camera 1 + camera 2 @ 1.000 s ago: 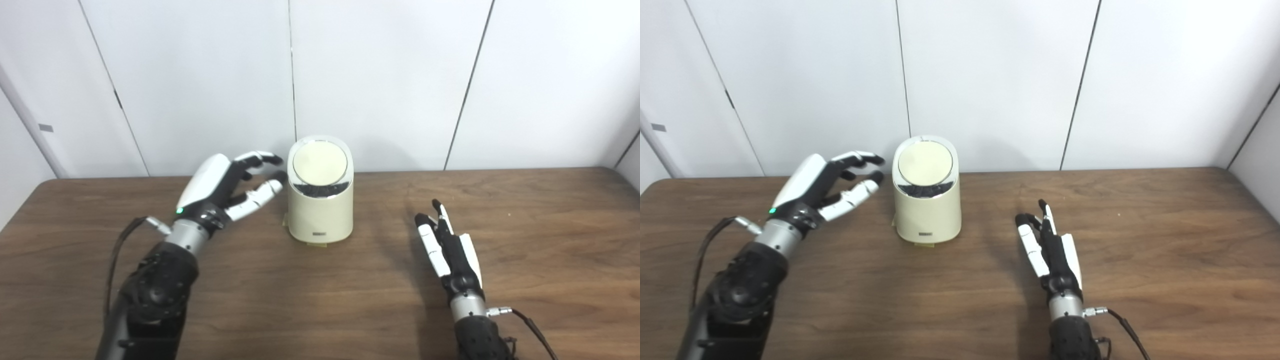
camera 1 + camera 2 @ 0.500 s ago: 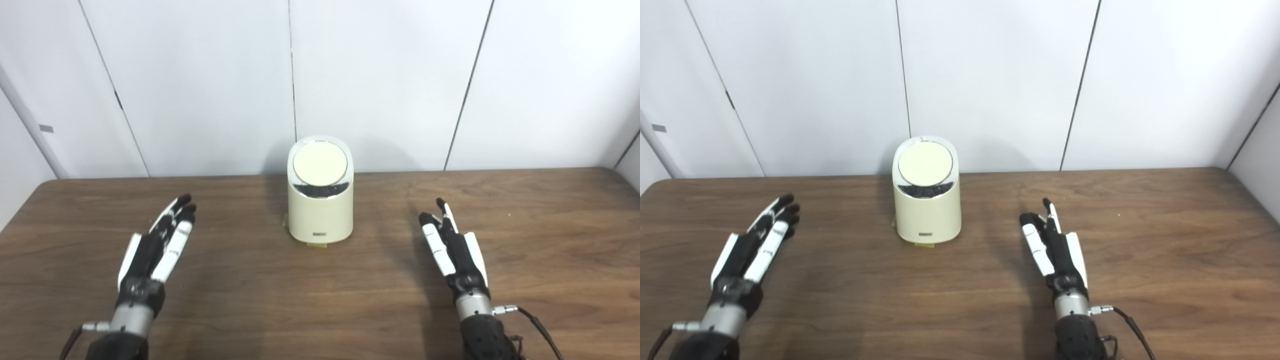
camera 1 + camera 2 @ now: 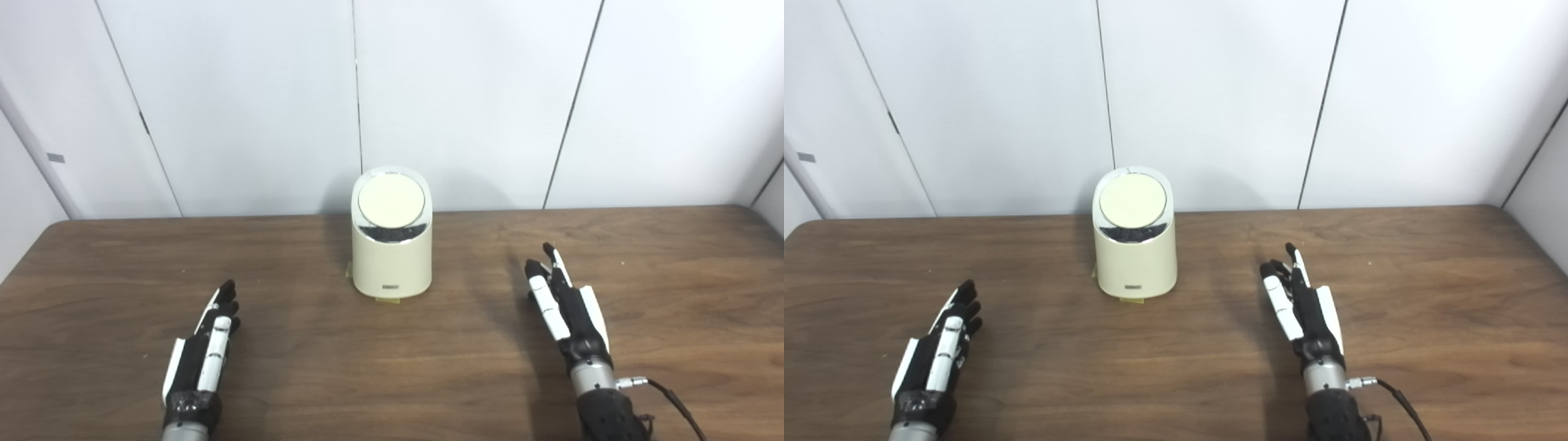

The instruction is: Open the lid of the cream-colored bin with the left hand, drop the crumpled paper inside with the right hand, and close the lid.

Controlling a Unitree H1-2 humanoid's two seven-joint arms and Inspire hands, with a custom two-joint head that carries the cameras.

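Bin point(image 3: 392, 245) stood upright at the table's point(image 3: 392, 367) back middle, lid point(image 3: 391, 202) closed. Left hand point(image 3: 202, 361) and right hand point(image 3: 566, 306) lay low near the front, fingers straight and held together, holding nothing, both well apart from bin.

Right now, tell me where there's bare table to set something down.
Bare wood lies between the bin and the left robot hand, between the bin and the right robot hand, across the near middle between both hands, and at the table's far right beyond the right hand. Only the strip behind the bin, against the wall, is tight.
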